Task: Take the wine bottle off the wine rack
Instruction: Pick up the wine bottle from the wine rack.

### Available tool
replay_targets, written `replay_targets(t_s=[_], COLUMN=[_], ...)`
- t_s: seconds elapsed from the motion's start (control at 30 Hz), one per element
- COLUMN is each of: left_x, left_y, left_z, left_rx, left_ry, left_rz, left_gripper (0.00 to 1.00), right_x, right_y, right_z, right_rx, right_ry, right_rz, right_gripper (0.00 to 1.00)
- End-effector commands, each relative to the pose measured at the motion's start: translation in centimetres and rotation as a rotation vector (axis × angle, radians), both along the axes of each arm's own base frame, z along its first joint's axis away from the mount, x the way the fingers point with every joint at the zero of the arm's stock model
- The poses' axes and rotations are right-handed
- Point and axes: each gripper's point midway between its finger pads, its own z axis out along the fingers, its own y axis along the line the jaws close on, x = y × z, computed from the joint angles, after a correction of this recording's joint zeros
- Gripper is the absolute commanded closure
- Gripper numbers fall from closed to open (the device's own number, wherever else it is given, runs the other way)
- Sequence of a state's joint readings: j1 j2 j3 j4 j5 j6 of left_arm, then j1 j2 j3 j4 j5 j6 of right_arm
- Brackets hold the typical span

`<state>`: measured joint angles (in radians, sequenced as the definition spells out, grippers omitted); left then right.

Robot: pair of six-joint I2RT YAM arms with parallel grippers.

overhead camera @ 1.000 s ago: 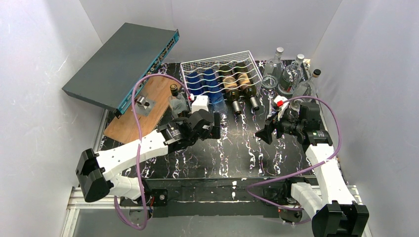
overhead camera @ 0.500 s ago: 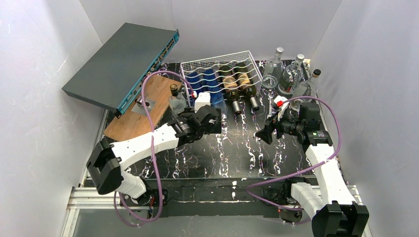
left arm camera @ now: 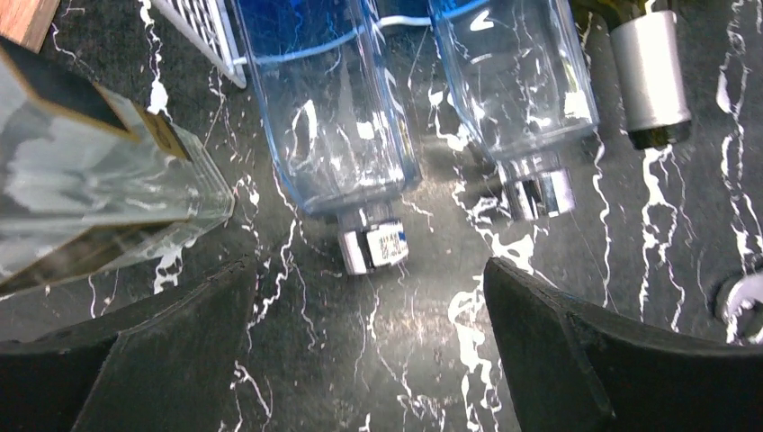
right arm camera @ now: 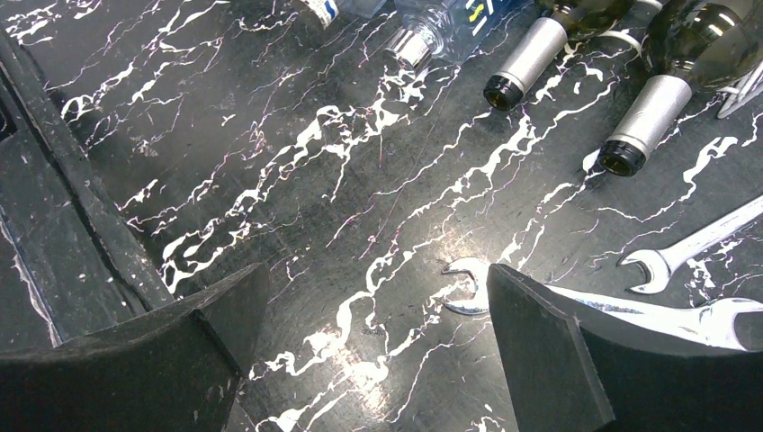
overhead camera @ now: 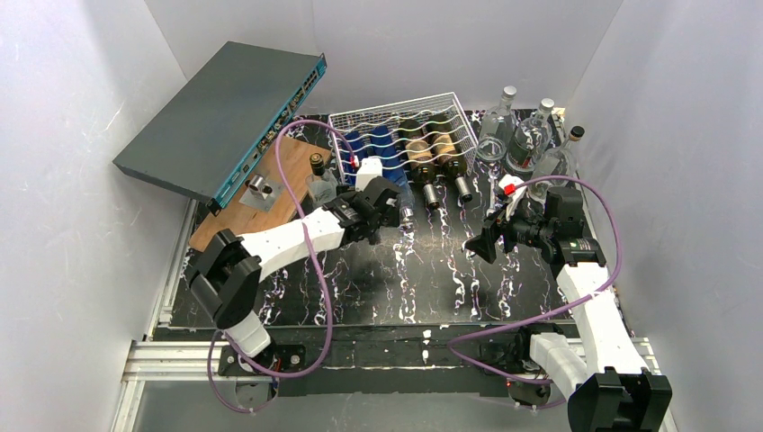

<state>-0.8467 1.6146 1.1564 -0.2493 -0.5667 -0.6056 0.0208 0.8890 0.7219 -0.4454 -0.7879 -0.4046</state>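
Left wrist view: left pincer [left arm camera: 369,270] gapes wide just below the blue see-through bottle [left arm camera: 328,99] lying in the white wire rack [left arm camera: 193,31], top of frame. It should probably centre on the capped neck before squeezing.

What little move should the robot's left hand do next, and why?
Probably ease the left hand forward until its open fingers straddle the silver-capped neck of the leftmost blue see-through bottle lying in the white wire rack. That neck lies just ahead, about centred between the fingers, and is not yet touched.
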Motion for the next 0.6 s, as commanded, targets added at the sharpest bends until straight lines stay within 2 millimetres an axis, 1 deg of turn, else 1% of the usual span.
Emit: replay_targets(t_s=[0.0,0.17,0.33,0.57], left_x=[2.5,4.1,5.6,6.5], left_y=[0.1,0.6,0.3,1.1], left_z=[1.1,0.2,0.3,-1.6], left_rx=[0.018,0.037,0.036,0.042], left_ry=[-0.058,-0.06,-0.078,-0.041], left_rz=[0.046,0.087,0.128,0.207], left_gripper=[0.04,0.04,0.04,0.03], right_x=[0.0,0.0,0.0,0.0], right_y=[-0.1,-0.1,-0.1,0.0], right_z=[0.3,0.2,0.2,0.3], right_rx=[-0.006,-0.007,-0.007,-0.006], right_ry=[-0.035,-0.034,-0.032,-0.035], right_rz=[0.009,0.01,0.011,0.012], right_gripper=[0.02,0.02,0.01,0.02])
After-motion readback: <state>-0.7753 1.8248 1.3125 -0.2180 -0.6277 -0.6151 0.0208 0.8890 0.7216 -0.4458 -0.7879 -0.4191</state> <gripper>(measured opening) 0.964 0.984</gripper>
